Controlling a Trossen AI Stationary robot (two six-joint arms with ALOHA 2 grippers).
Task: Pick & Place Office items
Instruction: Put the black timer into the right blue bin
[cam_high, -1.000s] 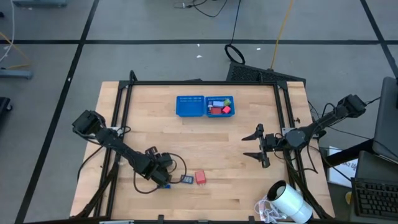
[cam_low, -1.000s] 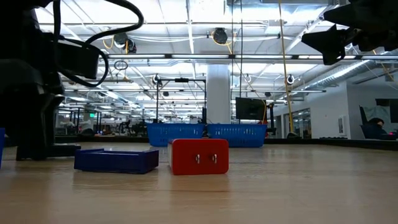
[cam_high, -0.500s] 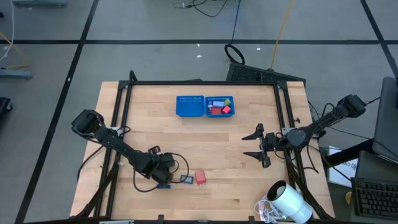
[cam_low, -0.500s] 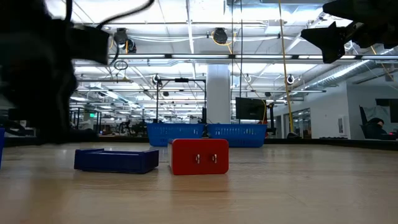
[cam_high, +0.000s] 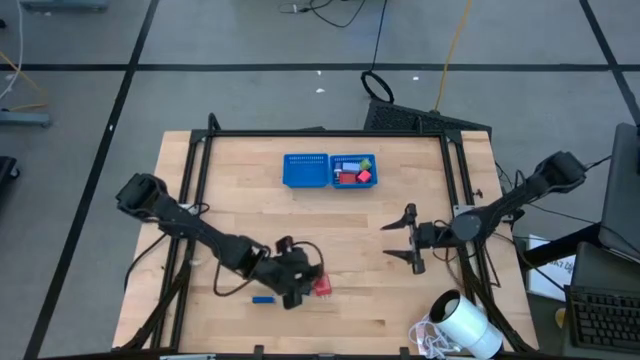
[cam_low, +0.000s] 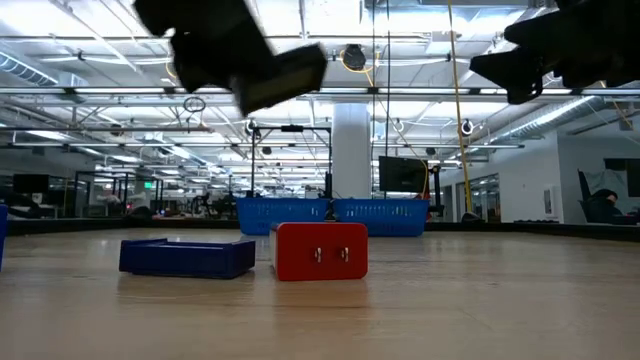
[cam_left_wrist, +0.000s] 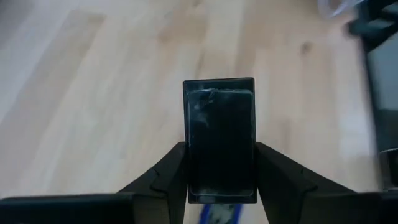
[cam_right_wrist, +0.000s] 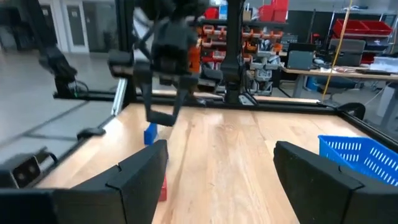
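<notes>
Two arms show in the high view. The left gripper (cam_high: 297, 280) sits well toward the near table edge from the blue mesh tray (cam_high: 305, 170), approx. in line w/ the tray's middle. A red block (cam_high: 323, 286) lies just beside it, and a blue piece (cam_high: 262, 299) lies on the table (cam_high: 220, 220) near it, on its other side. The tray's right compartment holds red pieces (cam_high: 357, 177). The right gripper (cam_high: 405, 241) waits off to the right of the tray and nearer you, fingers apart, nothing between them. A white cylinder (cam_high: 466, 325) lies at the near right corner.

Low view: the left gripper (cam_low: 245, 55) hangs high over the wood, clear of it. You see the blue piece (cam_low: 187, 257) and red block (cam_low: 320, 250) side by side on the table, w/ a small gap, both well in front of the tray (cam_low: 333, 215). The right gripper (cam_low: 520, 65) is up top right.

Left wrist view: your left gripper (cam_left_wrist: 221, 183) is clamped on a dark grey piece (cam_left_wrist: 220, 140), one finger on each long side, piece pointing fwd. over bare wood.

Right wrist view: right fingers (cam_right_wrist: 140, 174) stand wide apart, empty. Beyond them the left gripper (cam_right_wrist: 163, 81) hangs above the table, w/ the blue piece (cam_right_wrist: 150, 134) past it and the tray (cam_right_wrist: 360, 155) off to one side.
</notes>
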